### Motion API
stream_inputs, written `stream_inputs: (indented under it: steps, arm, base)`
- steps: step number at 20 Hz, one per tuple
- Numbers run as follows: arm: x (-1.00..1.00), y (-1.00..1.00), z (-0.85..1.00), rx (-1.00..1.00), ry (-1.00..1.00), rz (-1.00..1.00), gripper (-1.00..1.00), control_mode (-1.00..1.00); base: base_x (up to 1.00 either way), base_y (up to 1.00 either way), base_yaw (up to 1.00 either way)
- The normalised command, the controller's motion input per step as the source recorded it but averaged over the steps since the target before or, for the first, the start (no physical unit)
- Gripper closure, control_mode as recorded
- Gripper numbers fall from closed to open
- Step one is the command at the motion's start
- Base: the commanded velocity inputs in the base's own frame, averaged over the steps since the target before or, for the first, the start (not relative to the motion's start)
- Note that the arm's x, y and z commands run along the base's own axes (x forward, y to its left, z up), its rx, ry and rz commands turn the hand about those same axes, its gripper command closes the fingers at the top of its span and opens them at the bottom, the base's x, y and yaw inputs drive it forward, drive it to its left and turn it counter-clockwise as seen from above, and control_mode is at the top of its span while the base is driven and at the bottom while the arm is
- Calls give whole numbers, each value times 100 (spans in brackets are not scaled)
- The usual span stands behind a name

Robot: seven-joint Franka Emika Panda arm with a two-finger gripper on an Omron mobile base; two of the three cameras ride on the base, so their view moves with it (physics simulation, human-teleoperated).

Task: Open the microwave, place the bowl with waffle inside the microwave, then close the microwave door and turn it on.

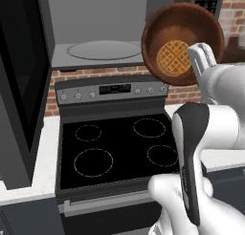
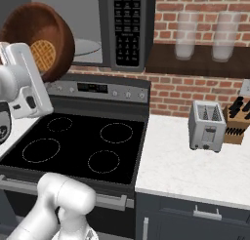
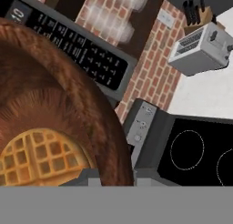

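Note:
The microwave (image 1: 95, 19) stands open above the stove, showing its light grey interior and round glass turntable (image 1: 104, 50). The microwave door (image 1: 19, 76) is swung out to the left. My gripper (image 1: 197, 53) is shut on the rim of the reddish-brown bowl (image 1: 186, 24), holding it steeply tilted in the air before the right part of the opening, to the left of the keypad strip (image 2: 128, 24). The golden waffle (image 1: 174, 58) lies against the bowl's lower inside. The bowl (image 2: 46, 24) and waffle (image 2: 41, 54) hang at upper left in the right base view. The hand view has bowl (image 3: 54, 95) and waffle (image 3: 41, 157) close up.
A black stove (image 1: 119, 143) with a silver control panel (image 1: 112, 90) lies under the bowl. On the white counter to the right stand a toaster (image 2: 207, 126) and a knife block (image 2: 237, 118). Glass jars (image 2: 185, 34) sit on a dark shelf against the brick wall.

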Motion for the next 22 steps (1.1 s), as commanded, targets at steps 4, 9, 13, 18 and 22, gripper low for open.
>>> stream_inputs:
  steps: [4, 9, 13, 18, 22]
  arm:
    - [80, 40, 34, -1, 25, 0, 100, -100]
    - [82, 14, 14, 0, 4, 0, 100, -100]
    - [85, 10, 1, 0, 0, 0, 100, -100]
    - [88, 23, 0, 0, 17, 4, 100, -100]
    - [69, 39, 0, 0, 20, 2, 100, -100]
  base:
    - [0, 0, 0]
    - [0, 0, 0]
    - [0, 0, 0]
    - [0, 0, 0]
    - [0, 0, 0]
